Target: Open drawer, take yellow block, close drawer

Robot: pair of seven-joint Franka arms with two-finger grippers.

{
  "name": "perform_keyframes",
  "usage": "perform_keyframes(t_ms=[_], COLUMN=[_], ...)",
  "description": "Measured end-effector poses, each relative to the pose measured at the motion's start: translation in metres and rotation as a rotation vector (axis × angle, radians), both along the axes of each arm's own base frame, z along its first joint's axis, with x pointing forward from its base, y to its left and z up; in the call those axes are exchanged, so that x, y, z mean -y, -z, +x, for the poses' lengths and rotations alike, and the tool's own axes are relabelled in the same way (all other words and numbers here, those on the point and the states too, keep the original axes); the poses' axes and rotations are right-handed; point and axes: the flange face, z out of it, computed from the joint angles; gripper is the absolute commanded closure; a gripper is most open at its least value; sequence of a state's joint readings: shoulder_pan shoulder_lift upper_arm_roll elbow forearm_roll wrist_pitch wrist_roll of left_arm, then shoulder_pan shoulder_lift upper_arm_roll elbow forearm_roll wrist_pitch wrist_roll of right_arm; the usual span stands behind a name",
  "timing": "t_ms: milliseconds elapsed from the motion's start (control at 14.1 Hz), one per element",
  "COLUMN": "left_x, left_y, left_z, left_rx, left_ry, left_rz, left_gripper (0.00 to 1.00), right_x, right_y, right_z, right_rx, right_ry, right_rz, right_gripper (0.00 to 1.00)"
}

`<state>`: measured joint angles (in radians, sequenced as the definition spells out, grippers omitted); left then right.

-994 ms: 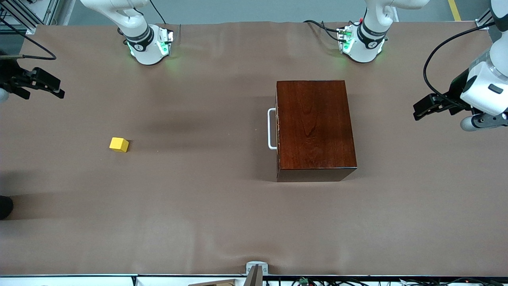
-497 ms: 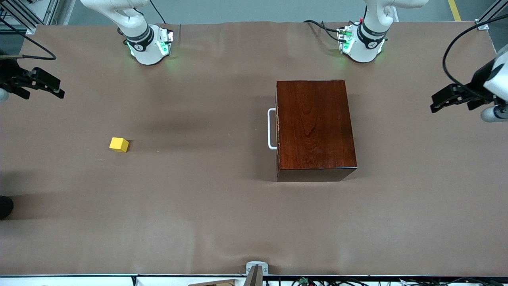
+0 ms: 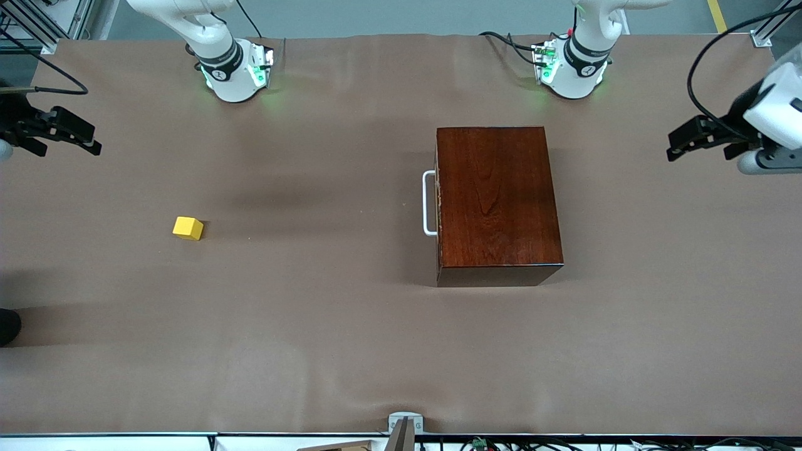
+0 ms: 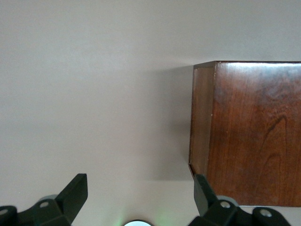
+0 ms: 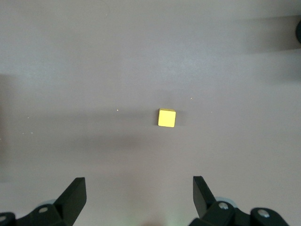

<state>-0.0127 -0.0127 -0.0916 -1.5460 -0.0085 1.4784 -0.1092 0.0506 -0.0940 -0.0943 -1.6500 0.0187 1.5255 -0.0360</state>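
The dark reddish-brown wooden box (image 3: pixel 495 200) stands toward the left arm's end of the table. The drawer is shut inside it, and only its white bar handle (image 3: pixel 428 203) shows, facing the right arm's end. The yellow block (image 3: pixel 188 228) lies on the bare table toward the right arm's end, well apart from the box. My left gripper (image 3: pixel 671 145) hangs open and empty over the table's end past the box; its wrist view has the gripper (image 4: pixel 140 183) looking down at a box corner (image 4: pixel 254 132). My right gripper (image 3: pixel 94 141) waits open at its own end, and from its wrist view (image 5: pixel 139 184) the block (image 5: pixel 166 117) lies apart.
The two arm bases (image 3: pixel 235 75) (image 3: pixel 570 72) stand along the table's edge farthest from the front camera. A small metal mount (image 3: pixel 404 425) sits at the nearest edge. A dark rounded object (image 3: pixel 7 326) pokes in at the right arm's end. The table top is smooth and brown.
My left gripper has pulled away from the box toward its end of the table, then shifted toward the bases' edge. The right arm, the block and the box have not moved.
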Motion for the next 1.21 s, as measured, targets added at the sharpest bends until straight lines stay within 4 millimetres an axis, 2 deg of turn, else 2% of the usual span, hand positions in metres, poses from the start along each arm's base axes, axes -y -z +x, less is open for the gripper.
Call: perform_keyframes(t_ms=[426, 1207], left_x=[-0.006, -0.0053], left_y=[-0.009, -0.0054], left_z=[-0.0029, 0.0], left_rx=[0.019, 0.013], left_ry=[-0.01, -0.007], left_rz=[-0.001, -0.001], left_gripper=[0.0, 0.0], right_x=[0.0022, 0.0027], right_y=[0.0, 0.0001], right_z=[-0.0001, -0.0002], right_rx=[0.0, -0.001], right_ry=[0.004, 0.005], right_rz=[0.0, 0.0], right_gripper=[0.0, 0.0])
